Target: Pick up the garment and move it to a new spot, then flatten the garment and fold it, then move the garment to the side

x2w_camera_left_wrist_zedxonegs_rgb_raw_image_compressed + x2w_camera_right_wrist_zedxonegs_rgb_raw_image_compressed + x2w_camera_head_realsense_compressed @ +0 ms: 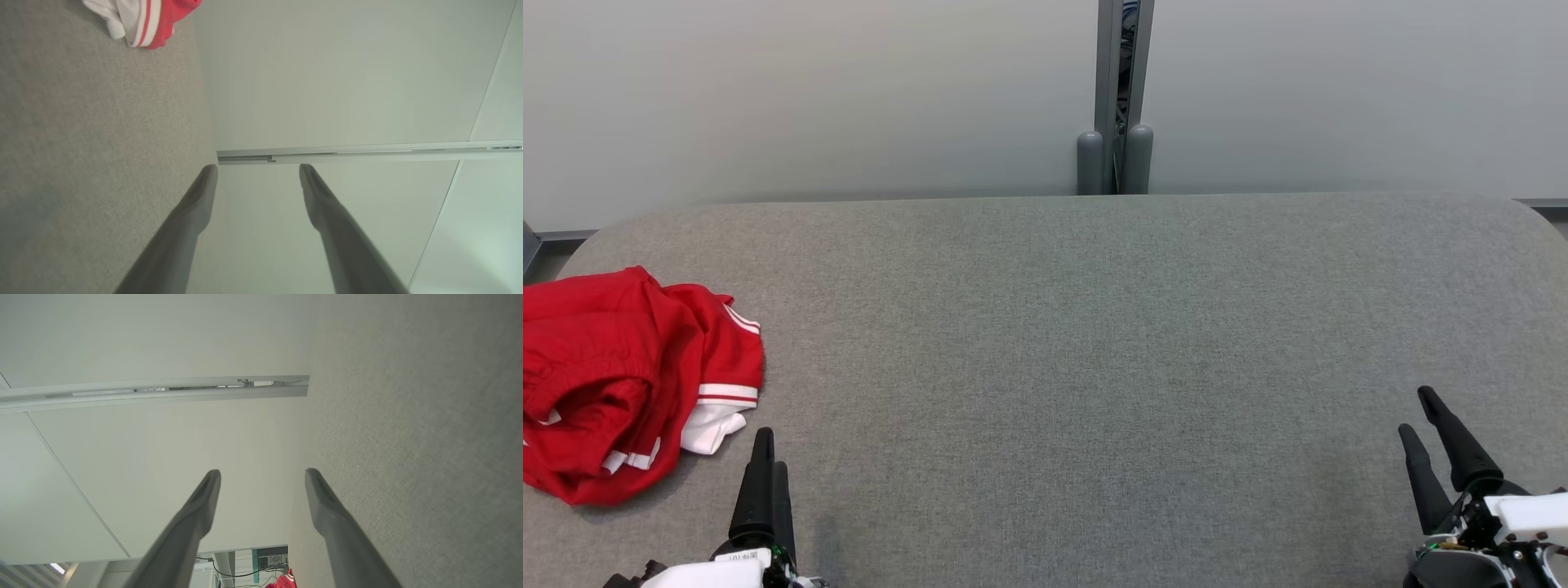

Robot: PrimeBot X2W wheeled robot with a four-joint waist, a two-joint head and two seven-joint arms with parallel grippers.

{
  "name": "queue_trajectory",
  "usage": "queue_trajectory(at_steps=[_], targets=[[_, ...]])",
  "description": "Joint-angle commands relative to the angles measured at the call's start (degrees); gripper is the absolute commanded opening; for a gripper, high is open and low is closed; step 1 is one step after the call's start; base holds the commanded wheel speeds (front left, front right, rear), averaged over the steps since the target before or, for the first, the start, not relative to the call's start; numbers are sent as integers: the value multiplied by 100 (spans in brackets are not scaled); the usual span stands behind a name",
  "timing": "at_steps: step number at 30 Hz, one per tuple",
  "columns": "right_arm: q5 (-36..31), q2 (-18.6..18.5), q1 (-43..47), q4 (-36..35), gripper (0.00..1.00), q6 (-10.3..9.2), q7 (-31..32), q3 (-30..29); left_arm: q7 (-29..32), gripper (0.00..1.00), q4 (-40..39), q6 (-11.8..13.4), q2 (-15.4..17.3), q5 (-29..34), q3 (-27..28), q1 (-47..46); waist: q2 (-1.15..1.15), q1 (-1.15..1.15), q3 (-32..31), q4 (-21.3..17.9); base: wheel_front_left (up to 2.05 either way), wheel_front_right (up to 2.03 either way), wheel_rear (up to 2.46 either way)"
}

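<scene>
- Head view: the garment (629, 376), red with white striped trim, lies crumpled at the left end of the table (1094, 327), with nothing touching it. Just beside its white hem sits the left gripper (770, 449), its fingers drawn almost together and holding nothing. The right gripper (1415, 411) is well apart at the other end, likewise nearly closed and empty. Picking up looks like the step in hand, and the left arm is the natural one for it.
- Left wrist view: the left gripper (258, 167) points along the table, past the cloth, whose white-and-red hem shows at the top edge (143, 20). I would spread the jaws first, turn toward the heap, and come down on a raised red fold rather than the loose hem, so the whole bundle lifts.
- Right wrist view: bare grey table runs beside the empty right gripper (261, 473). That open middle seems the best new spot, and this arm could take a second corner for flattening.
</scene>
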Motion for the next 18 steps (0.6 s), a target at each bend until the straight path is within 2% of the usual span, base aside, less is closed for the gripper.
queue_trajectory(at_steps=[1,10,18], targets=[[-15,-44,-116,-106,100,1,-116,111,-36,100,-115,-1,24,28,20,-90,0,0,-1,0,0,0,0],[-103,-61,-155,-221,100,2,-466,460,-143,100,-258,-2,33,186,106,-81,0,0,0,0,0,0,0],[-515,-77,-200,-317,100,3,-785,771,-240,100,-352,-3,42,680,237,-83,0,0,-7,-2,0,0,0]])
